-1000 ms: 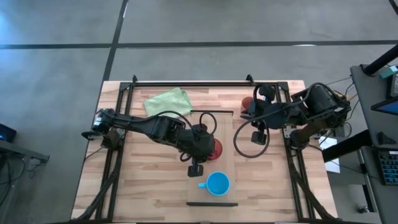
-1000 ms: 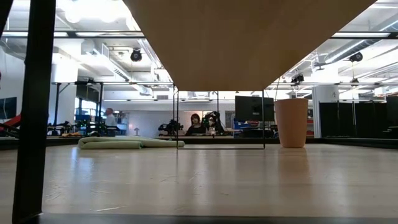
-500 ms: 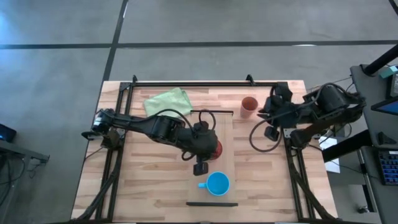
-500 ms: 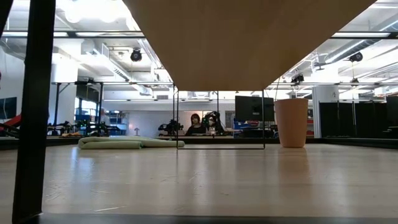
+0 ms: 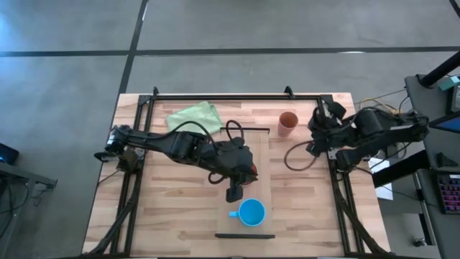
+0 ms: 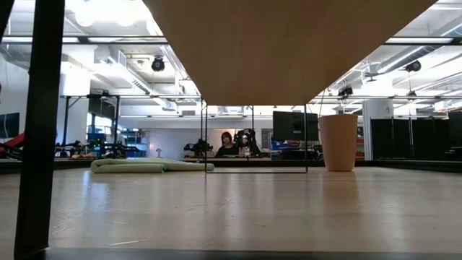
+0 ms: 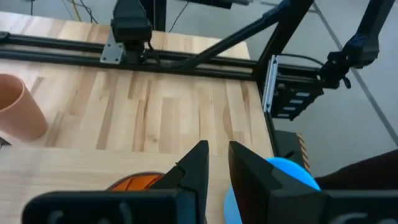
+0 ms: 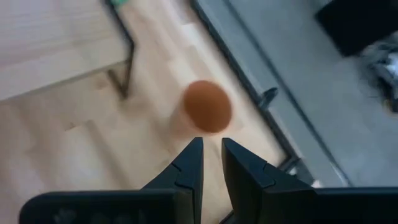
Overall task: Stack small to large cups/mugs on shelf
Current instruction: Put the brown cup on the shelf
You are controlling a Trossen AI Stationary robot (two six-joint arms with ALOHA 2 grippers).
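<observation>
The pale shelf board (image 5: 261,147) stands raised at the table's middle. The blue mug (image 5: 251,212) stands on its near part. The red cup (image 5: 251,171) stands on the shelf farther back, mostly hidden under my left arm. Its rim shows in the left wrist view (image 7: 134,182). My left gripper (image 5: 235,193) is shut and empty above the shelf, pointing right between the red cup and the blue mug (image 7: 286,171). The terracotta cup (image 5: 287,121) stands upright on the table, right of the shelf. My right gripper (image 5: 316,131) is shut and empty, right of that cup (image 8: 207,107).
A green cloth (image 5: 192,116) lies at the far left of the table. A black metal frame (image 5: 215,96) runs round the table edges. In the low view the shelf's underside (image 6: 289,43) hangs overhead and its dark leg (image 6: 40,123) stands at the left.
My right gripper has drawn back from over the terracotta cup toward the table's right edge, and the cup now shows uncovered, standing where it was. My left gripper has shifted a little toward the right over the shelf.
</observation>
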